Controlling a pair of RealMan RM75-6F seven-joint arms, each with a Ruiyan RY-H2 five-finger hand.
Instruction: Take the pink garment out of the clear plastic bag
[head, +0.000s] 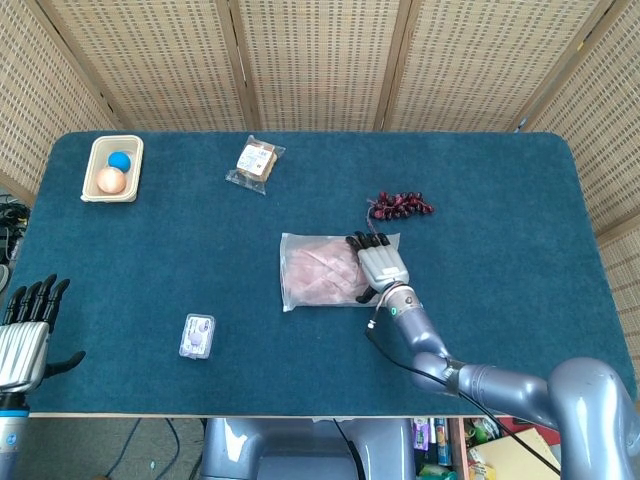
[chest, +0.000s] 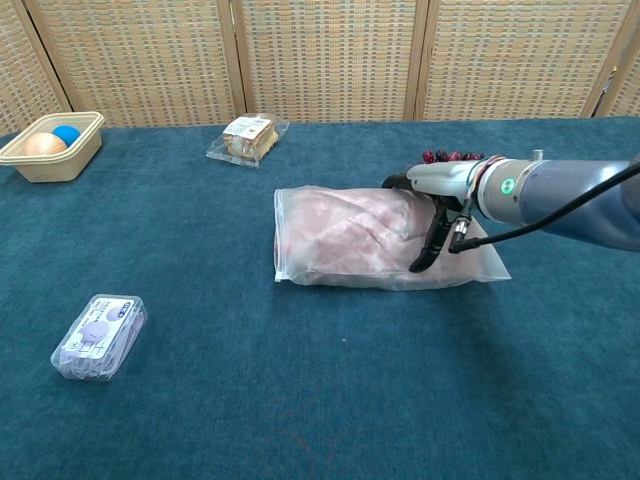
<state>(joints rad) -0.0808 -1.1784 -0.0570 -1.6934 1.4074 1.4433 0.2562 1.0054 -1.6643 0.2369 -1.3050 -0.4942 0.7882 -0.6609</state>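
A clear plastic bag (head: 322, 271) (chest: 340, 237) with the pink garment (head: 315, 268) (chest: 352, 228) folded inside lies flat near the middle of the blue table. My right hand (head: 379, 266) (chest: 435, 190) lies over the bag's right end, fingers spread above it and the thumb angled down toward the bag's front edge; it holds nothing. My left hand (head: 26, 328) hangs at the table's near left corner, fingers apart and empty, seen only in the head view.
A bunch of dark red grapes (head: 400, 206) (chest: 452, 157) lies just behind the bag's right end. A wrapped snack (head: 256, 161) (chest: 245, 138) sits at the back, a beige tray (head: 88, 178) (chest: 82, 145) with two balls at far left, and a small clear case (head: 197, 335) (chest: 99, 336) near the front left.
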